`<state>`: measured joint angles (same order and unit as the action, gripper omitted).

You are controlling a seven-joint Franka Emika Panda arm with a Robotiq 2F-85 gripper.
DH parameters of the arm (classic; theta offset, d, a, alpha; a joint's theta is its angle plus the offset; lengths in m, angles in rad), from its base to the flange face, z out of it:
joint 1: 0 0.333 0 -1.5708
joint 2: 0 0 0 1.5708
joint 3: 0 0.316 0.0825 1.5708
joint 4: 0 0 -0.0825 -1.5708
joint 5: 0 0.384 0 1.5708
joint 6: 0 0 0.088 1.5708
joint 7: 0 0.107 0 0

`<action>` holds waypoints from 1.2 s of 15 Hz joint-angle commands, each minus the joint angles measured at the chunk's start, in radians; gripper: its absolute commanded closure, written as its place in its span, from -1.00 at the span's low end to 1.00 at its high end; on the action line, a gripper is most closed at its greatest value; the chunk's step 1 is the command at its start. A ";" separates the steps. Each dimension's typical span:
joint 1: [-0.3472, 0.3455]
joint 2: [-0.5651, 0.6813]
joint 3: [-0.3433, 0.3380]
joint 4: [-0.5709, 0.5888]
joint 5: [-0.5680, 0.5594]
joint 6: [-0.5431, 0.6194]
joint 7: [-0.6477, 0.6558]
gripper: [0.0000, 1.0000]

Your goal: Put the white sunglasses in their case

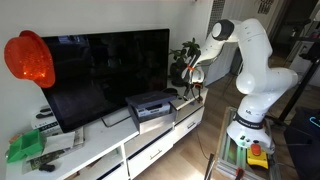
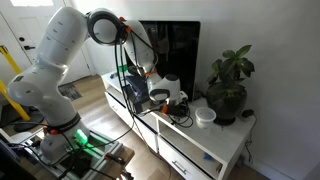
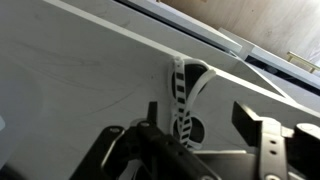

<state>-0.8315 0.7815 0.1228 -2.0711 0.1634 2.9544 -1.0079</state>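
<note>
Tight quarters at the cabinet's end!
The gripper (image 2: 161,96) hangs low over the white TV cabinet (image 2: 228,132), jaws wide apart. The television (image 2: 170,50) walls off the back, while the potted plant (image 2: 230,85) and a small white bowl (image 2: 205,117) crowd one side. A boxy grey device (image 1: 150,105) blocks the other. The way in from above and the front is open, and in the wrist view there's bare white top beside the white sunglasses (image 3: 180,90).

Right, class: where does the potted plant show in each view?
Exterior view: potted plant just right of centre, beside the television's right edge.
Exterior view: potted plant at right, again right of the television.
Wrist view: not in it.
Shared landmark: the television, in both exterior views.
</note>
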 commanded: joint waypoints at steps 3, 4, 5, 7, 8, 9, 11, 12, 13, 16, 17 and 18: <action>-0.072 0.073 0.068 0.088 -0.057 -0.035 0.012 0.32; -0.076 0.079 0.074 0.094 -0.062 -0.035 0.012 0.48; -0.081 0.084 0.082 0.099 -0.065 -0.039 0.011 0.64; -0.082 0.095 0.083 0.110 -0.073 -0.038 0.013 0.88; -0.081 0.099 0.082 0.115 -0.075 -0.038 0.015 0.84; -0.082 0.103 0.083 0.119 -0.078 -0.040 0.015 0.77; -0.081 0.107 0.081 0.125 -0.082 -0.041 0.015 0.81; -0.080 0.107 0.081 0.125 -0.084 -0.040 0.016 0.86; -0.081 0.104 0.083 0.123 -0.085 -0.043 0.016 0.94; -0.062 0.073 0.072 0.095 -0.095 -0.039 0.025 0.94; -0.055 0.060 0.065 0.082 -0.102 -0.039 0.028 0.94; -0.044 0.033 0.055 0.061 -0.111 -0.045 0.032 0.94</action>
<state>-0.8872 0.8692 0.1891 -1.9705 0.0981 2.9364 -1.0079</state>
